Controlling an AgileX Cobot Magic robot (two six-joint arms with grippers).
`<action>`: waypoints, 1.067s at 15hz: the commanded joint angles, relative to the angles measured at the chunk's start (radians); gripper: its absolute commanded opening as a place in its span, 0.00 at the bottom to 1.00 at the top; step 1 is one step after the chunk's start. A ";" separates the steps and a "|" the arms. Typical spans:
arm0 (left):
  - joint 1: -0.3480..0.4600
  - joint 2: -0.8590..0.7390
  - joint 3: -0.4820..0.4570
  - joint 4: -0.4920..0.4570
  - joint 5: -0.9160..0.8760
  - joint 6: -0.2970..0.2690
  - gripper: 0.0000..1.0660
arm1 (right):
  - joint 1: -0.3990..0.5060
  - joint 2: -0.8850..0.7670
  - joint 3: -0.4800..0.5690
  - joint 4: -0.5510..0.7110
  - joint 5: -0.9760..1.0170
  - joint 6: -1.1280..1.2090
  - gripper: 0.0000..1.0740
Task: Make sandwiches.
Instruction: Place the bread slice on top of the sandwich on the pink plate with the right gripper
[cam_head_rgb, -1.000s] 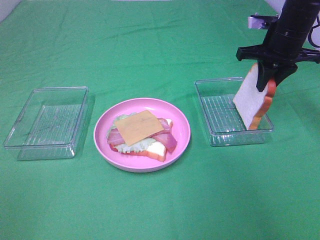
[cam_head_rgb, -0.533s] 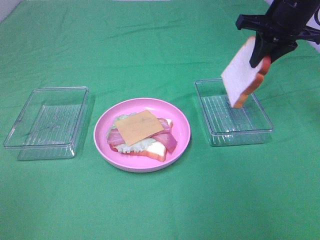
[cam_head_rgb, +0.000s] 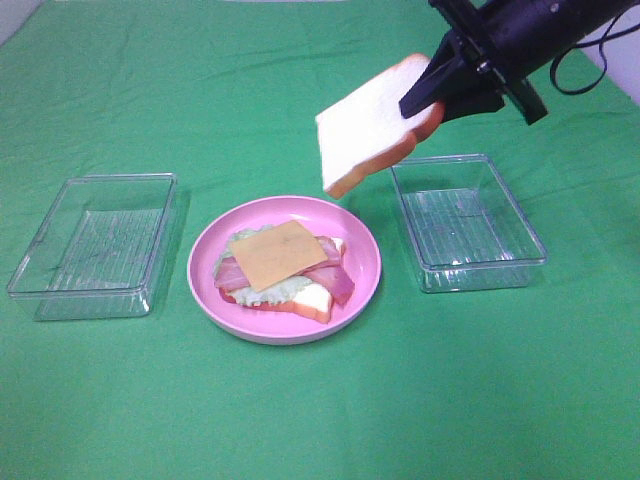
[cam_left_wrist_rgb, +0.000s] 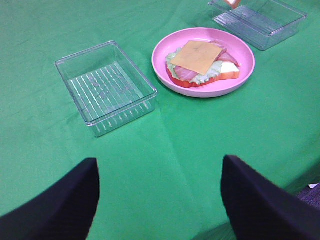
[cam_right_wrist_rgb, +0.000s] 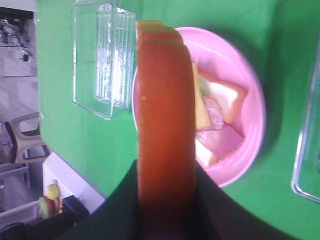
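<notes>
An open sandwich stack (cam_head_rgb: 285, 265) lies on the pink plate (cam_head_rgb: 205, 285): a bread slice at the bottom, then lettuce, bacon strips and a yellow cheese square (cam_head_rgb: 278, 253) on top. My right gripper (cam_head_rgb: 428, 98) is shut on a second white bread slice (cam_head_rgb: 365, 135), held tilted in the air above the plate's far right rim. In the right wrist view that slice's orange-brown crust (cam_right_wrist_rgb: 165, 110) stands edge-on between the fingers, with the stack (cam_right_wrist_rgb: 217, 117) beyond it. My left gripper (cam_left_wrist_rgb: 160, 200) hovers open and holds nothing, well short of the plate (cam_left_wrist_rgb: 245, 75).
A clear plastic box (cam_head_rgb: 95, 240) stands left of the plate, and another clear box (cam_head_rgb: 470, 220) stands right of it; both hold nothing. Green cloth (cam_head_rgb: 320, 400) covers the table. The table's edge and a chair (cam_right_wrist_rgb: 25, 140) show in the right wrist view.
My right gripper has lifted the bread slice out of the right box and carried it left, tilting it from upright toward flat. The left arm and the stack have not moved.
</notes>
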 joint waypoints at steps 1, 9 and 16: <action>-0.003 -0.022 0.002 -0.002 -0.008 0.000 0.62 | 0.024 -0.012 0.125 0.140 -0.070 -0.106 0.00; -0.003 -0.022 0.002 -0.002 -0.008 0.000 0.62 | 0.281 0.126 0.259 0.420 -0.344 -0.209 0.00; -0.003 -0.022 0.002 -0.002 -0.008 0.000 0.62 | 0.290 0.140 0.259 0.276 -0.388 -0.080 0.07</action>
